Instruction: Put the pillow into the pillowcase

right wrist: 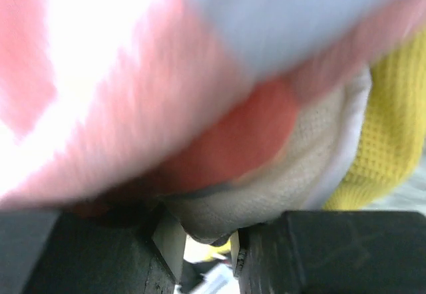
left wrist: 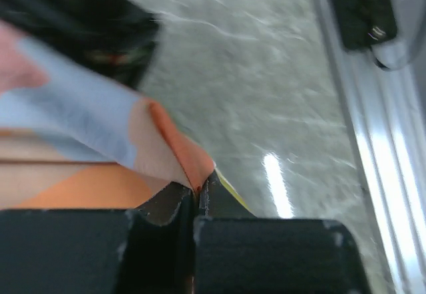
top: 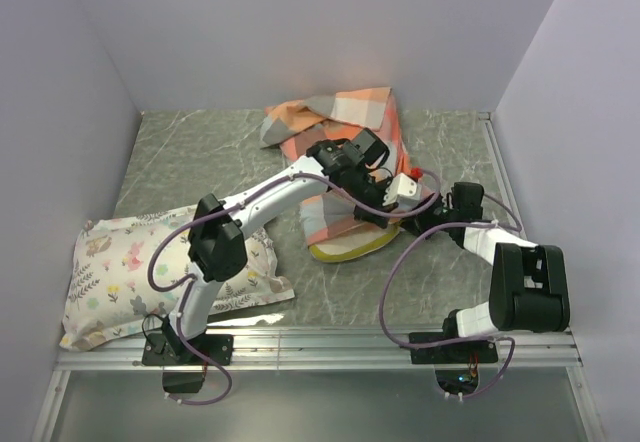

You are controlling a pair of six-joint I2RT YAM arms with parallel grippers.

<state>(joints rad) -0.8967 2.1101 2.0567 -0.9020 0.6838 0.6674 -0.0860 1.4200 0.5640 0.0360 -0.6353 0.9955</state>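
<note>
left gripper [left wrist: 198, 197]: pinched on pillowcase [left wrist: 86, 121] hem, I'm holding its mouth up
right gripper [right wrist: 203, 241]: clamps pillow [right wrist: 299, 154] corner (to feed it in)

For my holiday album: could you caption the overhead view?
Left hand pinching the checked pillowcase, right hand holding the yellow-edged pillow poking from it.

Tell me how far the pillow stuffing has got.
Mostly done: the pillowcase covers most of the pillow; its yellow edge and a beige band still show. In hand: left end effector pinches the case's hem, right end effector grips the pillow's corner. Left: covering those.
</note>
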